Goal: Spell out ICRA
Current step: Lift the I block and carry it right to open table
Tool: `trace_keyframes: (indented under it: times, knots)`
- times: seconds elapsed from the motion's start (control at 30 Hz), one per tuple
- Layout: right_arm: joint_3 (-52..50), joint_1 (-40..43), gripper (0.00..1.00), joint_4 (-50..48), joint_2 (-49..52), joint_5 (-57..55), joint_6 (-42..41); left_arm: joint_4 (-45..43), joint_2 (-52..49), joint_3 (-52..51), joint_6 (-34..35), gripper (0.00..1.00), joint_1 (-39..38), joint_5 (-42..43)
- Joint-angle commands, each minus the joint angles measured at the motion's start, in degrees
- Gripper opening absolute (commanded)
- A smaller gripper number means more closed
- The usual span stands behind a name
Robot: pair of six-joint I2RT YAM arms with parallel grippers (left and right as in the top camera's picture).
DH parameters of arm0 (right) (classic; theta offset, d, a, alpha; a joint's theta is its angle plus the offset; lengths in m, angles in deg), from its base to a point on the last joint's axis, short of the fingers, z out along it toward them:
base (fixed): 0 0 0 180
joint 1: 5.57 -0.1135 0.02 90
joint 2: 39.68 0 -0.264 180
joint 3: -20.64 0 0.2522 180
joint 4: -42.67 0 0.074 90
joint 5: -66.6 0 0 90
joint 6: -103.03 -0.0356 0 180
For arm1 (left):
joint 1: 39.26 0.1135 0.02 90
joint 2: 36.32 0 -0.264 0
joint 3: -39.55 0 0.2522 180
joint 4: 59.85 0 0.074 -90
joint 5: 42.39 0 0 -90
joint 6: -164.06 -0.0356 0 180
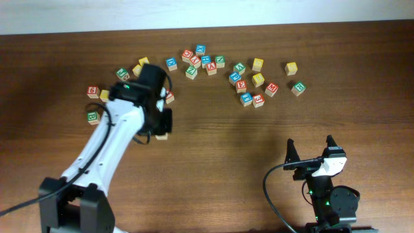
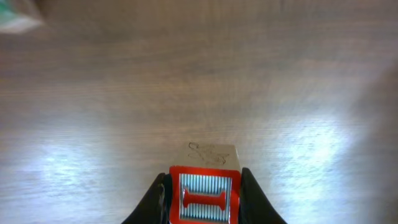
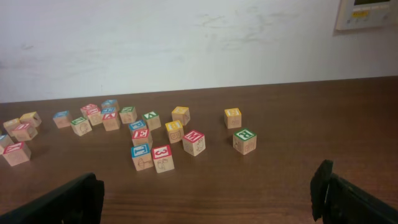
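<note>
Overhead: bright, even, soft shadows. Left wrist cam: two glare patches on table [image 2: 56, 155], far-left cube [image 2: 15, 15] blurred.

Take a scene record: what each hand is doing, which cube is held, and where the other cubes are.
left hand: shut on the red I cube, low over bare table
cube contact: cannot tell whether it touches the table
right hand: open, empty, at the near right
loose cubes: scattered along the far side
green R cube: at the right end of the scatter, untouched
</note>
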Motion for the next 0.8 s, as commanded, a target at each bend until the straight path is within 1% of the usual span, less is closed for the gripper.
trace_keyframes:
  times: [0.0, 0.07, 0.13, 0.2, 0.23, 0.37, 0.53, 0.63, 0.77]
  knots:
    - [-0.3, 0.4, 0.98, 0.3, -0.3, -0.1, -0.2, -4.3, 0.7, -8.0, -0.9, 0.06, -1.1, 0.4]
    - [-0.3, 0.4, 0.98, 0.3, -0.3, -0.1, -0.2, -7.5, 0.7, -11.0, -0.9, 0.06, -1.1, 0.0]
    - [-0.3, 0.4, 0.98, 0.3, -0.3, -0.1, -0.2, -11.5, 0.7, -13.9, -0.9, 0.11, -1.1, -2.3]
    - [-0.3, 0.4, 0.98, 0.3, -0.3, -0.1, -0.2, -13.9, 0.7, -15.6, -0.9, 0.14, -1.1, -3.9]
    - [-0.3, 0.4, 0.98, 0.3, -0.3, -0.1, -0.2, -15.0, 0.7, -16.4, -0.9, 0.14, -1.1, -4.4]
    - [-0.3, 0.4, 0.98, 0.3, -0.3, -0.1, -0.2, -19.0, 0.7, -18.7, -0.9, 0.11, -1.1, -4.6]
    - [-0.3, 0.4, 0.98, 0.3, -0.3, -0.1, -0.2, -21.6, 0.7, -20.2, -0.9, 0.13, -1.1, -4.6]
    - [-0.3, 0.4, 0.98, 0.3, -0.3, -0.1, -0.2, -22.0, 0.7, -20.2, -0.9, 0.16, -1.1, -4.6]
    - [-0.3, 0.4, 0.98, 0.3, -0.3, -0.1, -0.2, -22.0, 0.7, -20.2, -0.9, 0.18, -1.1, -5.1]
